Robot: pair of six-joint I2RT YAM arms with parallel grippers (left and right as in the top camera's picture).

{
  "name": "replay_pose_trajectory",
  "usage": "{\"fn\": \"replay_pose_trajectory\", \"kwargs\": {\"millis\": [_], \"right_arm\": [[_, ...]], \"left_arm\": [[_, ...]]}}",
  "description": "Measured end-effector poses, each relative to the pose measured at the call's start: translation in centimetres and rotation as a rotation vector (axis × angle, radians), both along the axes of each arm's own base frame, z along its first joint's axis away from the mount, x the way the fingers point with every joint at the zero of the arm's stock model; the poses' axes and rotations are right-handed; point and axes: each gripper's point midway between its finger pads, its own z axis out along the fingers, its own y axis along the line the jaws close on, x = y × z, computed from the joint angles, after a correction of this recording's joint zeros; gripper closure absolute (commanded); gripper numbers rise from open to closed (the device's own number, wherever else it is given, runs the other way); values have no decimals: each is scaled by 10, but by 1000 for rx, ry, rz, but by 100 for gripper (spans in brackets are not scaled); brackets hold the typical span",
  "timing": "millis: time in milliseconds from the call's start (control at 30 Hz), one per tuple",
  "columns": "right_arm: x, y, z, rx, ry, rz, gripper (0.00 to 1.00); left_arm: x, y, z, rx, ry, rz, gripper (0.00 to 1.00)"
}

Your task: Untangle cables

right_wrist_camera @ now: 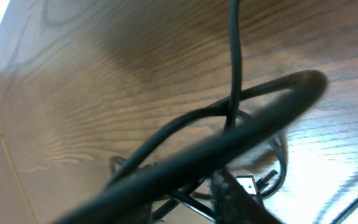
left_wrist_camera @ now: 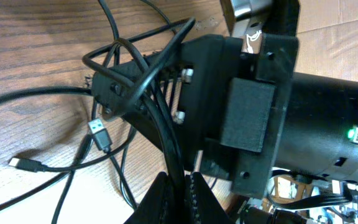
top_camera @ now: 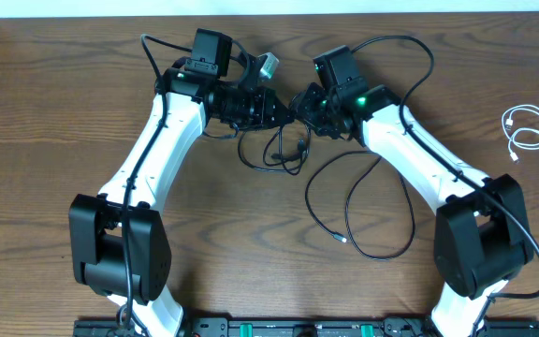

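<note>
Two black cables (top_camera: 284, 150) lie tangled under the two grippers at the table's back middle. One of them runs on in a long loop (top_camera: 363, 211) toward the front. My left gripper (top_camera: 274, 105) is shut on a black cable (left_wrist_camera: 166, 134), which runs up between its jaws (left_wrist_camera: 180, 198). My right gripper (top_camera: 309, 103) faces it closely, and its fingers (left_wrist_camera: 114, 93) are partly open and closing, with black cable looped around them. A USB plug (left_wrist_camera: 99, 134) and a second small plug (left_wrist_camera: 23, 165) lie on the wood. The white cable (top_camera: 530, 131) lies coiled apart at the right.
The right wrist view is filled by a blurred black cable (right_wrist_camera: 229, 140) just above the jaws, with a USB plug (right_wrist_camera: 247, 185) below it. The wooden table (top_camera: 45, 131) ends at a white back edge. The arms' own thick wires arch over the wrists.
</note>
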Motion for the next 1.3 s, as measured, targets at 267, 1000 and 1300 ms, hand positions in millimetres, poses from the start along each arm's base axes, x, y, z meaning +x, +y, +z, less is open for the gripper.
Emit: {"fn": "replay_pose_trajectory", "kwargs": {"millis": [267, 1000, 1300], "right_arm": [[2, -1, -29, -48, 25, 22, 99], [-20, 15, -4, 155, -80, 515, 99], [-22, 12, 45, 135, -245, 590, 97]], "left_arm": [[0, 1, -1, 4, 6, 5, 93], [25, 37, -31, 269, -49, 158, 92], [32, 52, -38, 352, -49, 226, 78]]}}
